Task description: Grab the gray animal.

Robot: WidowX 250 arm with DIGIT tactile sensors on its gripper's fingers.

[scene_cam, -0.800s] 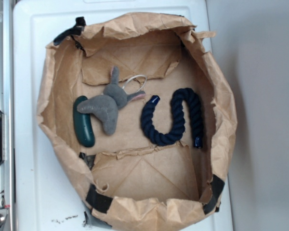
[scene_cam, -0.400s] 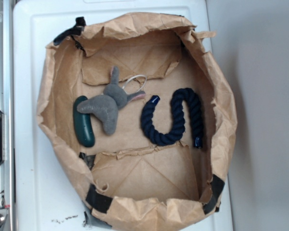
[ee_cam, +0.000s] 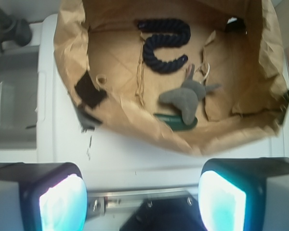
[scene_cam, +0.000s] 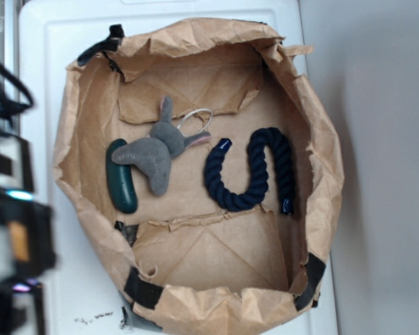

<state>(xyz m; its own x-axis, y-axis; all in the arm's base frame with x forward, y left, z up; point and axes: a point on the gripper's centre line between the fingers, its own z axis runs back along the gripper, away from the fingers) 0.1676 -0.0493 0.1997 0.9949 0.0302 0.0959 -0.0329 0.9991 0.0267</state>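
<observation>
A low-walled brown paper bag [scene_cam: 314, 146] sits on the white worktop [scene_cam: 49, 63]. Inside the bag, toward its left side, the gray animal [scene_cam: 153, 155] lies flat, one limb touching the dark green oblong object [scene_cam: 121, 176] just beside the bag's left wall. A thin white loop [scene_cam: 195, 115] trails from the toy toward the bag's back flap. A navy blue rope [scene_cam: 255, 171], bent into an S, lies right of the toy, apart from it. The gripper [ee_cam: 142, 199] hangs outside the bag over the worktop, jaws spread wide, holding nothing; its arm shows only as a blur at the exterior view's left edge.
</observation>
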